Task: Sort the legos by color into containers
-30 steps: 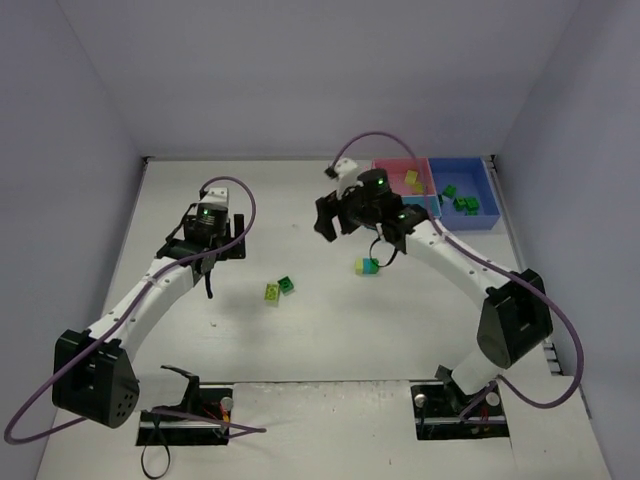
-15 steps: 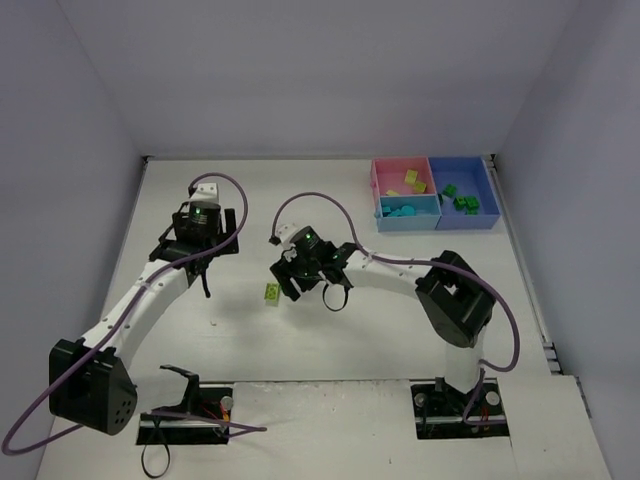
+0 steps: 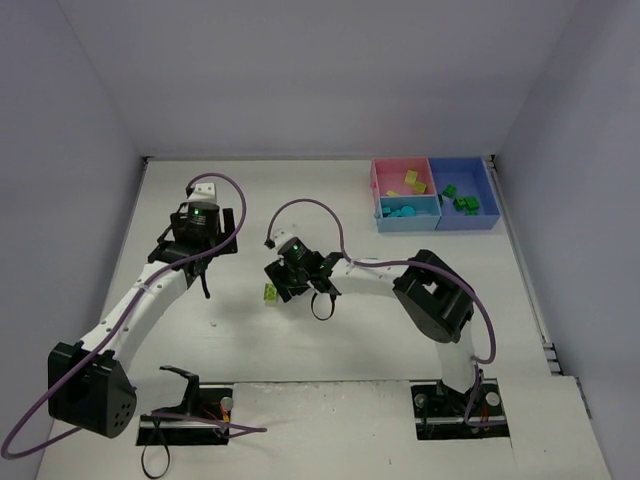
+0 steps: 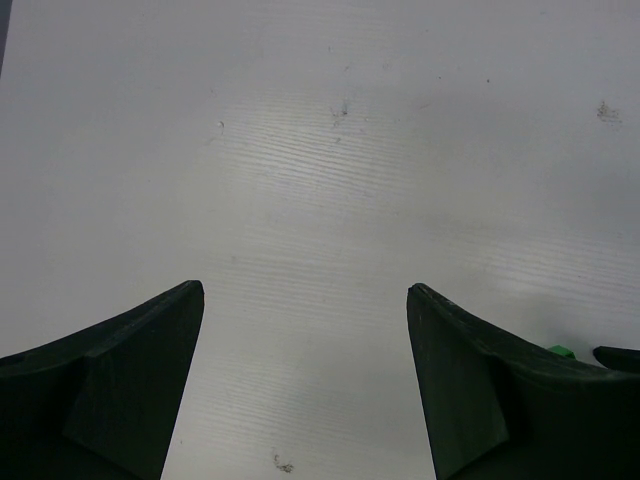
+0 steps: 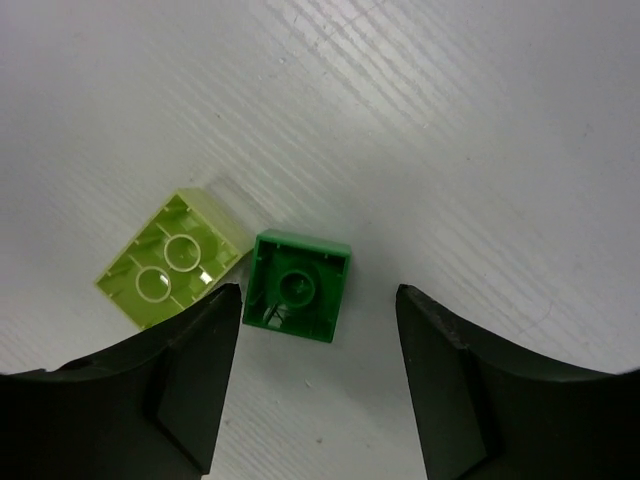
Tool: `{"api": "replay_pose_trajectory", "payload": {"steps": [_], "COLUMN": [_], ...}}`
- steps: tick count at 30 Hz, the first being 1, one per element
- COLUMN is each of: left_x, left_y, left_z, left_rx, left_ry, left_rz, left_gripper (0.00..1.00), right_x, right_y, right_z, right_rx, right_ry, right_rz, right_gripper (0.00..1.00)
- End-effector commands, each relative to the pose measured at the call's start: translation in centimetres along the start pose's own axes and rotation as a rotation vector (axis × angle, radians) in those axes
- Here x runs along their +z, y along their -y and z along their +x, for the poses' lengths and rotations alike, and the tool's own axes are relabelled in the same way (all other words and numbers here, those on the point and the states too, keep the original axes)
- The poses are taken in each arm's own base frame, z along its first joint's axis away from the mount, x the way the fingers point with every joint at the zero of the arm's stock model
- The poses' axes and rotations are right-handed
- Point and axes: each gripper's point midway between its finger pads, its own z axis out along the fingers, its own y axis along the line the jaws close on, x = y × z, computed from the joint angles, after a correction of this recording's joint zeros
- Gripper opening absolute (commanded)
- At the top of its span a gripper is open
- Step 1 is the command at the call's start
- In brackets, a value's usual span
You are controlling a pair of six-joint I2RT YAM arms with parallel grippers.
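Observation:
Two legos lie upside down on the table, touching: a yellow-green one (image 5: 172, 258) and a green one (image 5: 298, 285). My right gripper (image 5: 318, 290) hangs open just above them. The green brick sits between its jaws, close to the left finger (image 5: 195, 370) and apart from the right one. From above, only the yellow-green lego (image 3: 270, 292) shows beside the right gripper (image 3: 291, 279). My left gripper (image 4: 306, 290) is open over bare table at the left (image 3: 195, 245). The joined containers stand at the back right: pink (image 3: 388, 172), light blue (image 3: 408, 222), darker blue (image 3: 484, 190).
The pink tray holds yellow-green bricks (image 3: 411, 181), the light blue tray cyan ones (image 3: 402, 211), the darker blue tray green ones (image 3: 460, 201). A sliver of green (image 4: 560, 351) peeks past the left gripper's right finger. White walls enclose the table on three sides.
My right arm swung from beside the containers to the middle of the table, over the two bricks, and its jaws narrowed. The two-colour piece seen there earlier no longer shows. The left arm barely moved.

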Motion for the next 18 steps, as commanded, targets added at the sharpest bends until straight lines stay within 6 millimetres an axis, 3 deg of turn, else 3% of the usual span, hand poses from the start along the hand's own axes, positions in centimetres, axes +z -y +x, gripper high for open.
{"api": "replay_pose_trajectory", "payload": {"steps": [1,2,5,8,12,13,15,16,18], "left_x": [-1.0,-1.0,-1.1,-1.1,-1.1,-1.1,-1.0,-1.0,-1.0], "left_y": [-0.4,-0.4,-0.4,-0.5,-0.4,-0.4,-0.4,-0.3,-0.2], "left_z": [-3.2,-3.2,-3.2,-3.3,-3.2,-3.3,-3.2,-3.1,-3.2], "left_rx": [-0.062,-0.063,-0.062,-0.063,-0.062,-0.061,-0.060,-0.060,-0.061], "left_ry": [0.101,0.102,0.103,0.104,0.101,0.103,0.099,0.098,0.099], "left_rz": [-0.003,-0.005,-0.004,-0.004,0.000,0.000,0.002,0.007,0.010], "left_gripper": [0.76,0.76,0.76,0.76,0.76,0.76,0.76,0.76,0.76], "right_x": [1.0,1.1,1.3,0.8,-1.9,-4.0,-6.8,-9.8,-13.2], "right_y": [-0.1,-0.1,0.3,1.6,6.3,9.1,12.8,16.9,21.5], "right_z": [-0.9,-1.0,-1.3,-2.2,-4.9,-6.9,-8.9,-10.5,-11.9], "right_rx": [0.040,0.043,0.044,0.057,0.106,0.134,0.160,0.189,0.230], "right_ry": [0.033,0.037,0.045,0.067,0.136,0.192,0.259,0.321,0.386], "right_rz": [0.040,0.044,0.066,0.095,0.159,0.194,0.261,0.329,0.405], "right_gripper": [0.58,0.57,0.36,0.03,0.00,0.00,0.00,0.00,0.00]}}
